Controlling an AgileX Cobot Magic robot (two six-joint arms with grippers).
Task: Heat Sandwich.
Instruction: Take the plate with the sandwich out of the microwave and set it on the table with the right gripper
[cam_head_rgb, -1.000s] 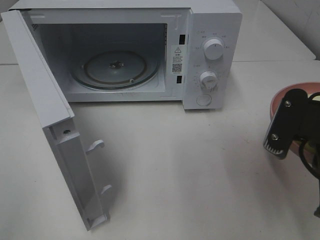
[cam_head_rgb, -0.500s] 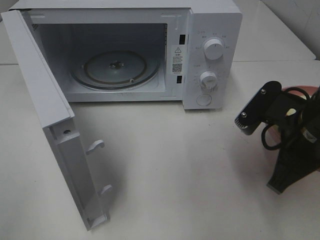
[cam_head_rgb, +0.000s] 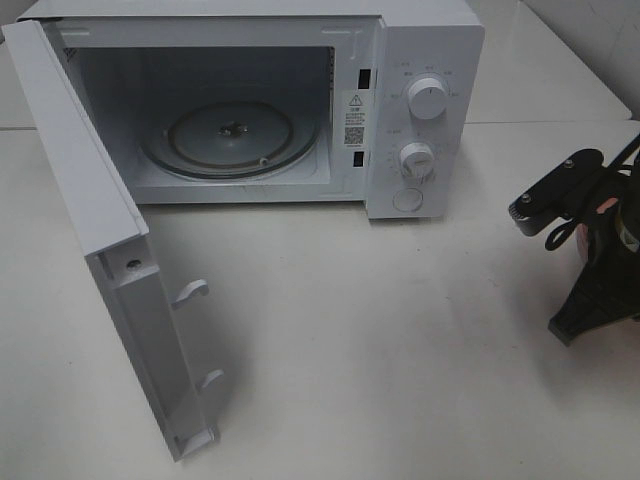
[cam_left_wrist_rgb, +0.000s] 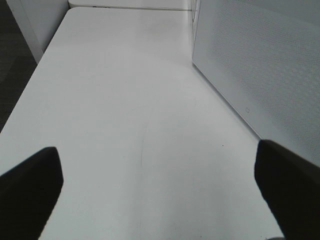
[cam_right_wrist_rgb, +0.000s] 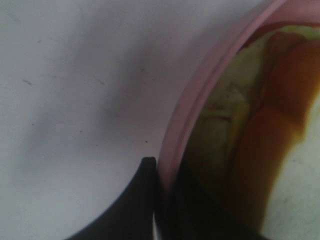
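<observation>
With the right gripper (cam_right_wrist_rgb: 162, 200) pinched shut on the plate (cam_right_wrist_rgb: 200, 105) rim, sandwich (cam_right_wrist_rgb: 260, 125) on it at table's right edge, we keep it level toward the microwave (cam_head_rgb: 230, 130); left gripper (cam_left_wrist_rgb: 160, 190) wide open, empty.

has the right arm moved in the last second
Yes. The right arm swung toward the microwave, then back to the right; its pincer is shut on the pink plate.

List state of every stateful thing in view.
microwave door: wide open
turntable: bare
pink plate: rim pinched by right tool, sandwich on it
right tool: shut on plate rim
left tool: open, holding nothing
</observation>
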